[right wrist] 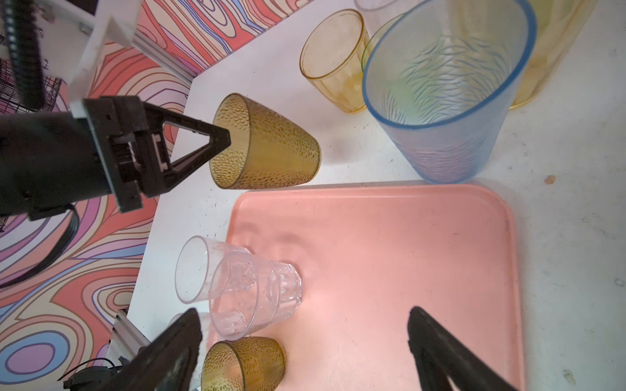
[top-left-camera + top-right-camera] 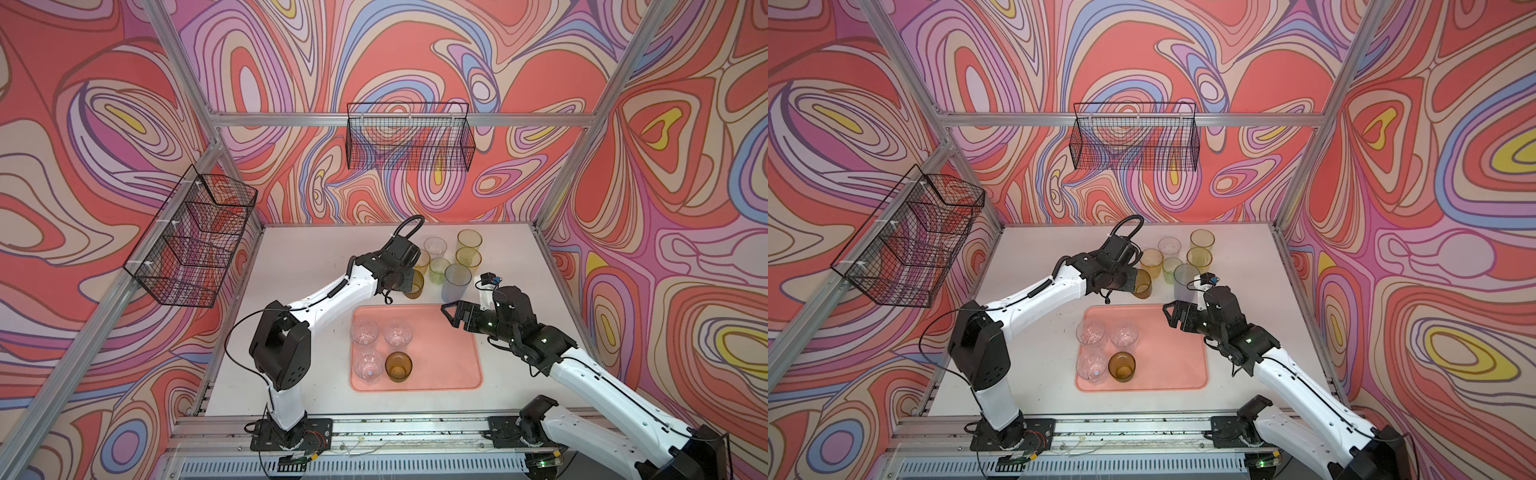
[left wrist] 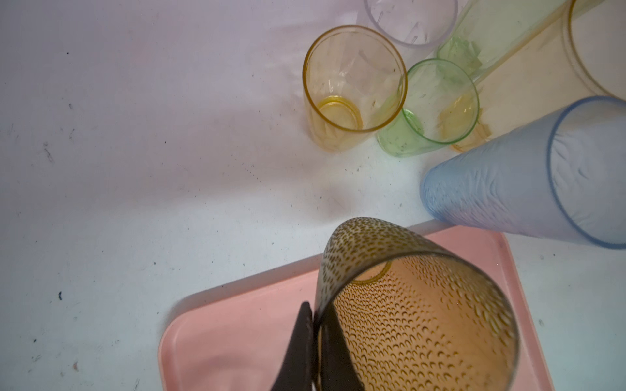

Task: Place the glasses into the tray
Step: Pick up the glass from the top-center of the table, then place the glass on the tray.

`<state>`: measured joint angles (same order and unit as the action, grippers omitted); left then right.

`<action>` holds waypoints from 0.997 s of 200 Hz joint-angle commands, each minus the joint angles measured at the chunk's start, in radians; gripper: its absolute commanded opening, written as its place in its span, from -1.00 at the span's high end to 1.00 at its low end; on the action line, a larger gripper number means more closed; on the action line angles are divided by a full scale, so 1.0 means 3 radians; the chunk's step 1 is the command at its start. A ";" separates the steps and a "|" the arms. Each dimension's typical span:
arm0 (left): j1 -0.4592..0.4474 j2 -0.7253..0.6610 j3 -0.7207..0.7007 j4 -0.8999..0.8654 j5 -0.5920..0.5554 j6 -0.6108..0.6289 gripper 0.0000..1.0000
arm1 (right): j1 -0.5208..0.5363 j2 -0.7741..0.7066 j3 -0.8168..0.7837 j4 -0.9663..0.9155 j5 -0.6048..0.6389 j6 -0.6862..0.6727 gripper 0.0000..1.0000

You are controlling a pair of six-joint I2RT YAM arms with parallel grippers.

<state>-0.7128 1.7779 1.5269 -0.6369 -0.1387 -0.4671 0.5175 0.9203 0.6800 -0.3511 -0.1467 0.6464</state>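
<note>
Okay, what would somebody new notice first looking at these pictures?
The swirling pink, purple and yellow walls dominate. The left gripper pinches a dimpled amber glass by its rim, just beyond the pink tray, which holds four glasses; the right gripper hangs open above it.

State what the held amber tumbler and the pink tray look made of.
The held amber tumbler: likely plastic, possibly glass; see-through, glossy, with a dimpled wall. The tray: likely plastic; opaque salmon-pink, matte, scuffed, with a moulded rounded rim.
</note>
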 commanded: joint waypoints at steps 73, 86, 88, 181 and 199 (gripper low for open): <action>-0.0600 -0.0789 -0.0276 -0.0567 -0.0478 -0.0100 1.00 | -0.0020 -0.0263 -0.0211 -0.0117 0.0203 0.0099 -0.97; -0.0684 -0.0857 -0.0320 -0.0577 -0.0519 -0.0139 1.00 | -0.0021 -0.0287 -0.0242 -0.0138 0.0194 0.0141 -0.97; -0.0702 -0.0866 -0.0327 -0.0578 -0.0519 -0.0146 1.00 | -0.0022 -0.0293 -0.0246 -0.0138 0.0195 0.0147 -0.97; -0.1111 -0.0957 -0.0500 -0.0699 -0.0444 -0.0351 1.00 | -0.0019 -0.0634 -0.0303 -0.0283 0.0048 0.0238 -0.97; -0.1191 -0.0944 -0.0509 -0.0682 -0.0422 -0.0374 1.00 | -0.0020 -0.0685 -0.0301 -0.0341 0.0056 0.0256 -0.97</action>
<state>-1.0428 1.5196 1.3800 -0.8215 -0.2653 -0.5465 0.5171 0.7391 0.6003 -0.4118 -0.1284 0.7101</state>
